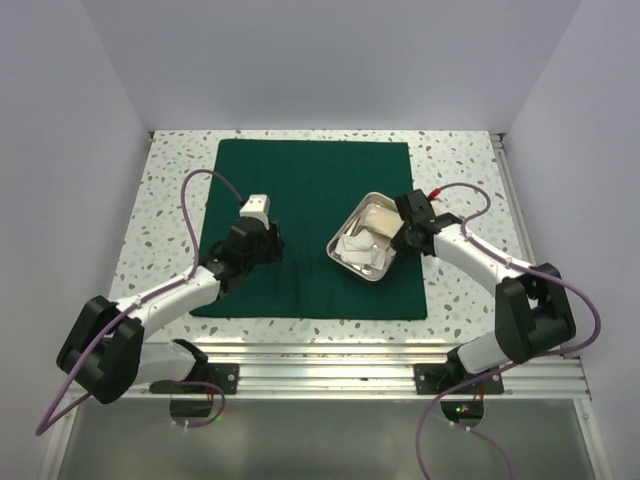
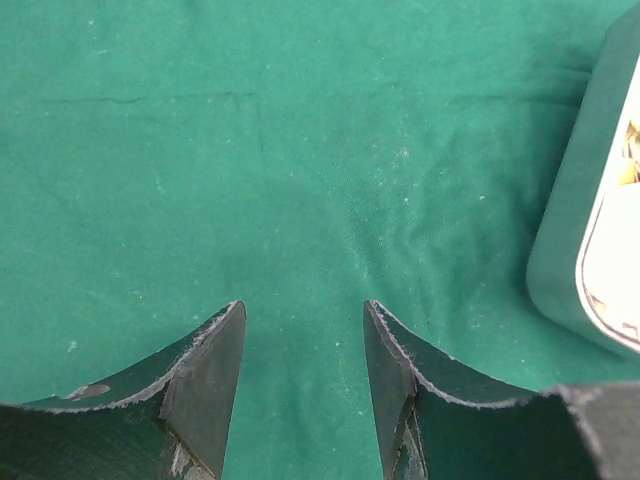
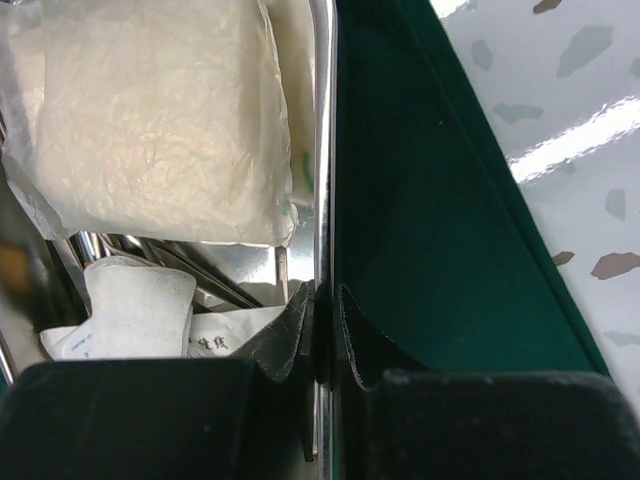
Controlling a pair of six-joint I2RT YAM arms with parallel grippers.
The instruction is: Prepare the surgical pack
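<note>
Black fingers [image 3: 290, 335] of the right claw [image 3: 323, 300] pinch the steel tray [image 3: 322, 150] by the wall facing the bench's right edge. One finger is inside and one outside, closed narrow on the rim. Inside lie a large gauze packet [image 3: 150, 110], a smaller white pad [image 3: 135, 300] and a paper slip [image 3: 215, 342] whose dark print is too small to read. Thin steel bars [image 3: 215, 280] show beneath them; I cannot tell which tools they are. The tray sits askew on the right half of the green cloth [image 1: 300, 190], which is spread flat across the middle of the speckled bench [image 1: 170, 190]. The left claw [image 2: 304, 310] hangs wide over bare cloth on the left half, gripping nothing, with the tray near on its right.
</note>
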